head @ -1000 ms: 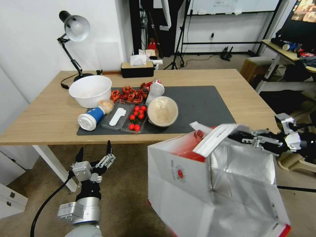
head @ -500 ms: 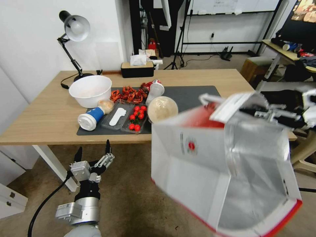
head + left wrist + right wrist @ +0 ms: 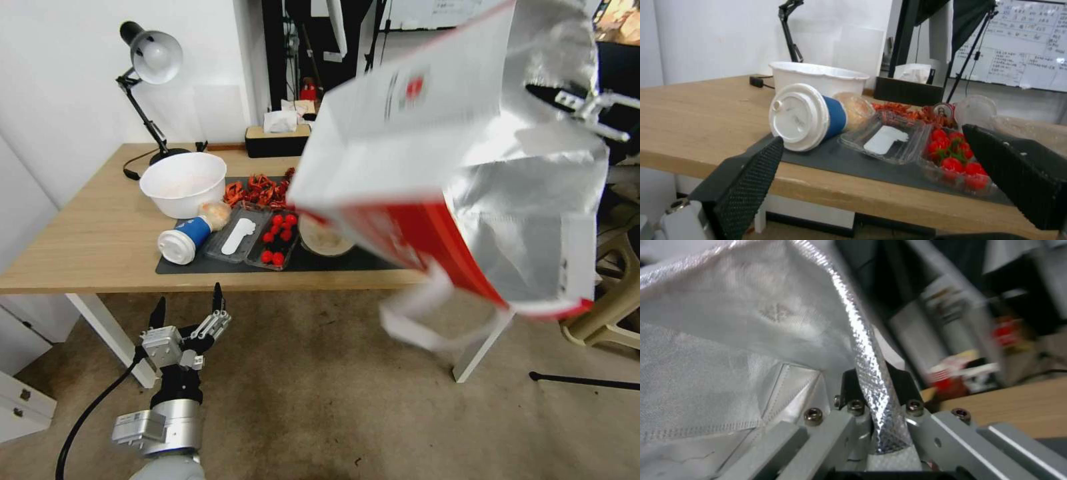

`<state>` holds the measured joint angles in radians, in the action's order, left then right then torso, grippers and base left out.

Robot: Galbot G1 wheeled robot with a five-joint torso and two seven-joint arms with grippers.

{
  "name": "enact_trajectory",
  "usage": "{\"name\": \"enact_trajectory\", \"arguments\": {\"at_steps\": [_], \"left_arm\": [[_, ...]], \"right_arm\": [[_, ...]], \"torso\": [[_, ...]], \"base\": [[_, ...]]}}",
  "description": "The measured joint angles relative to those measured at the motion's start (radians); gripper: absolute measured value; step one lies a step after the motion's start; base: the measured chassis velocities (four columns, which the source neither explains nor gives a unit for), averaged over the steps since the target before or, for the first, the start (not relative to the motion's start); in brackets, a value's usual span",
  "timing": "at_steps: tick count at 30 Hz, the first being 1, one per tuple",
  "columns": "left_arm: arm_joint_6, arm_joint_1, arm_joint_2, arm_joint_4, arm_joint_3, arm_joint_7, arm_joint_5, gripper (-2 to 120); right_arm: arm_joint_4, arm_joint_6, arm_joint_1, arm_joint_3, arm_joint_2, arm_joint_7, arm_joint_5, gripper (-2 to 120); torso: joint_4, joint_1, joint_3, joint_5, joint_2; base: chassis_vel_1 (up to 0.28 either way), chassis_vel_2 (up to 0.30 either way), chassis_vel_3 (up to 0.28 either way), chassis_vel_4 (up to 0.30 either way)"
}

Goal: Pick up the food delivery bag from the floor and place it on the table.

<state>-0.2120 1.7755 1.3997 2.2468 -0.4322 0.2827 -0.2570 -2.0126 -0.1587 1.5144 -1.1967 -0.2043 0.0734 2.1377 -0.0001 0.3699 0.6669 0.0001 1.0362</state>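
Above table (image 3: 93, 233), right tool (image 3: 874, 396) pinches bag (image 3: 467, 133).

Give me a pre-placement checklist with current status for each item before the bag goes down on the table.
1. Right gripper clamped on the foil edge of the food delivery bag: ok.
2. Bag clear of the floor: ok.
3. Bag upright: not ok, tipped, opening facing down and sideways, strap handle dangling.
4. Landing spot on the table free: cannot tell, bag hides it.
5. Left gripper out of the way: ok, open, low before the table edge.
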Motion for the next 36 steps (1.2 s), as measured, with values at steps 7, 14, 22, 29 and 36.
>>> {"name": "enact_trajectory", "arguments": {"at_steps": [7, 14, 22, 29, 36], "left_arm": [[0.000, 0.001, -0.005, -0.004, -0.004, 0.000, -0.004, 100], [-0.001, 0.000, -0.001, -0.010, 0.001, -0.001, 0.001, 100], [-0.004, 0.003, 0.000, -0.016, 0.001, -0.001, 0.005, 100], [-0.004, 0.006, 0.002, -0.016, 0.000, -0.001, 0.009, 100], [-0.005, 0.008, 0.005, -0.019, 0.000, -0.002, 0.014, 100]], "right_arm": [[-0.023, 0.032, -0.049, 0.050, -0.013, -0.349, 0.076, 0], [-0.026, 0.031, -0.058, 0.093, -0.043, -0.484, 0.087, 0], [0.003, 0.025, -0.141, 0.203, -0.086, -0.553, 0.048, 0], [0.021, -0.008, -0.303, 0.365, -0.137, -0.581, 0.020, 0], [0.036, -0.027, -0.378, 0.446, -0.159, -0.576, -0.012, 0]], "torso": [[0.0001, 0.000, 0.000, -0.0002, 0.000], [0.0001, 0.000, 0.000, -0.0001, 0.000], [-0.0001, 0.000, 0.000, -0.0002, 0.000], [0.0002, 0.000, 0.000, -0.0001, 0.000], [0.0002, 0.000, 0.000, 0.0000, 0.000]], "base": [[0.000, 0.000, 0.000, 0.000], [0.000, 0.000, 0.000, 0.000], [0.000, 0.000, 0.000, 0.000], [0.000, 0.000, 0.000, 0.000], [0.000, 0.000, 0.000, 0.000]]}}
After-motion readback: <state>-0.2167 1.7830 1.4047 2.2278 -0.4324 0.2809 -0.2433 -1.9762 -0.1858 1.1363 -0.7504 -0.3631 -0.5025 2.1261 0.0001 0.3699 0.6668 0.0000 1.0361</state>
